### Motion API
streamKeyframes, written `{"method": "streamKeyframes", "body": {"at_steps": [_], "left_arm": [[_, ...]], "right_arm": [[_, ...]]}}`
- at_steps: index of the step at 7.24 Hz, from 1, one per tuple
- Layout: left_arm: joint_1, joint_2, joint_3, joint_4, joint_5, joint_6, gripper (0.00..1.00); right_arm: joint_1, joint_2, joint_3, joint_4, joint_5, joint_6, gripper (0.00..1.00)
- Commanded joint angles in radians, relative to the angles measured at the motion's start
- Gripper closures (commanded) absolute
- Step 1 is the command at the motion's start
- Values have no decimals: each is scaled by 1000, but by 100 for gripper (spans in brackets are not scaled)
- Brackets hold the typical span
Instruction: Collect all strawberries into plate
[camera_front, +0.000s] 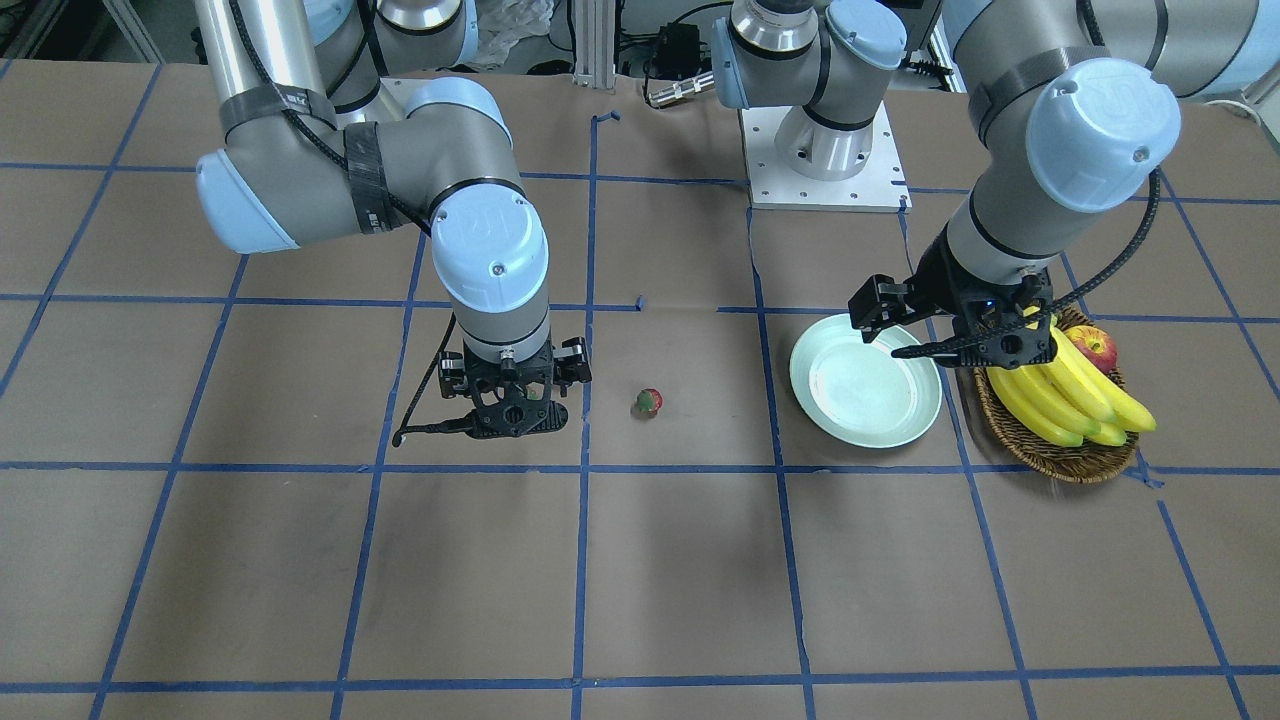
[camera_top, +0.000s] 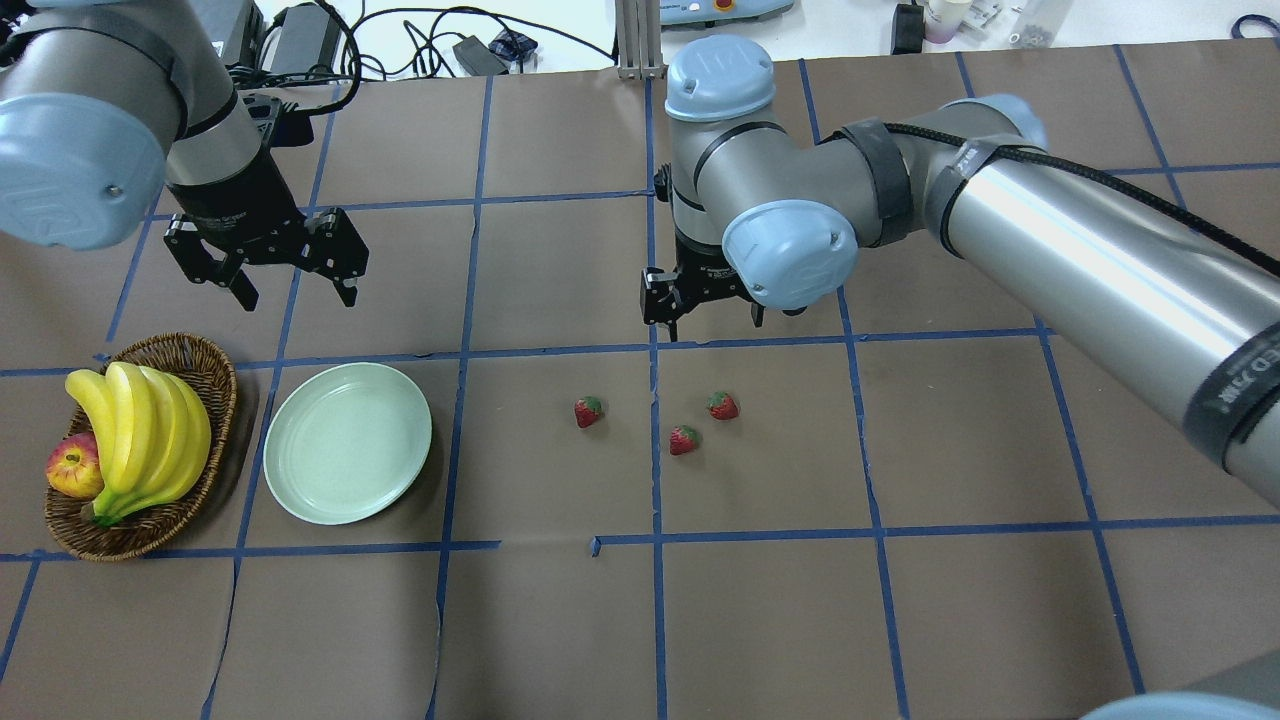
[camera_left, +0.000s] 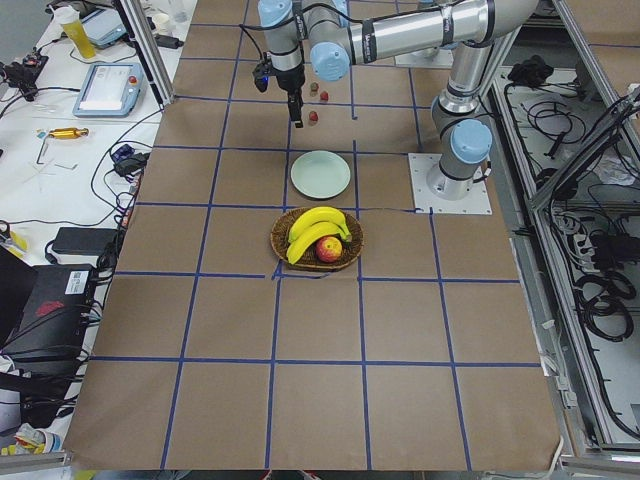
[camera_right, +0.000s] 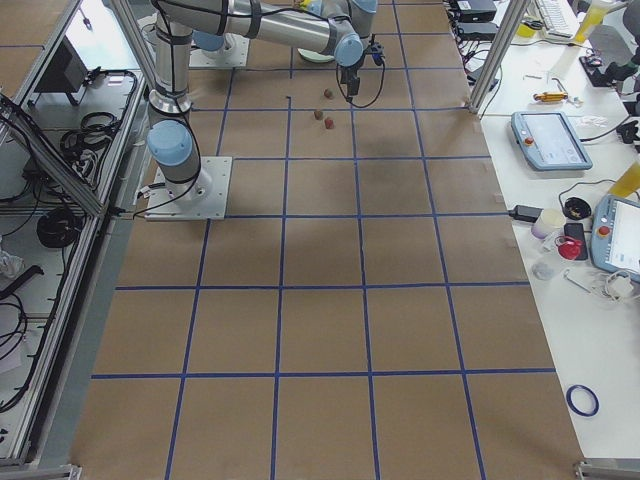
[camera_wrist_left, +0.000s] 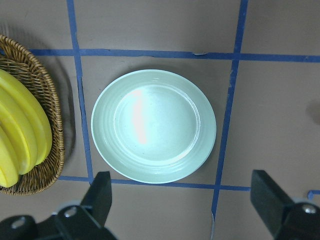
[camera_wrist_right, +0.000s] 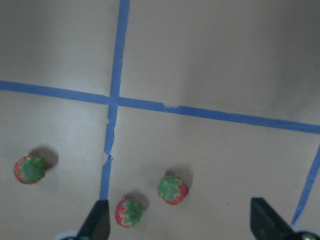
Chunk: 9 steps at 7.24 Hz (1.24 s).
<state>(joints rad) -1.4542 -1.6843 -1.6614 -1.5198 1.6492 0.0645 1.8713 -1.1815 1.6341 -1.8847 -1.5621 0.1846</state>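
Observation:
Three strawberries lie on the brown table: one (camera_top: 588, 411) left of a blue tape line, two (camera_top: 684, 439) (camera_top: 722, 405) right of it. All three show in the right wrist view (camera_wrist_right: 30, 169) (camera_wrist_right: 129, 212) (camera_wrist_right: 173, 189). The front view shows only one strawberry (camera_front: 648, 402). The mint-green plate (camera_top: 347, 443) is empty, left of the berries and beside the basket. My right gripper (camera_top: 712, 322) is open and empty, hovering just beyond the berries. My left gripper (camera_top: 297, 293) is open and empty, above the table beyond the plate (camera_wrist_left: 153, 126).
A brown wicker basket (camera_top: 215, 360) with a bunch of bananas (camera_top: 140, 440) and a red-yellow apple (camera_top: 72, 468) stands just left of the plate. Blue tape lines grid the brown table. The right arm's long link spans the table's right side.

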Motion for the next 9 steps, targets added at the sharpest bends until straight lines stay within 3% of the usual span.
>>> {"method": "streamKeyframes", "body": {"at_steps": [1,5,9], "left_arm": [[0,0,-3,0,-2,-3,0],[0,-2,-5,1,-3,6,0],[-8,-2,-23,0,-5,-9,0]], "right_arm": [[0,45,23,-5,-3,80,0],[-1,66,58,-7,2,153,0],[-4,91,61,-10,20,372,0]]}}
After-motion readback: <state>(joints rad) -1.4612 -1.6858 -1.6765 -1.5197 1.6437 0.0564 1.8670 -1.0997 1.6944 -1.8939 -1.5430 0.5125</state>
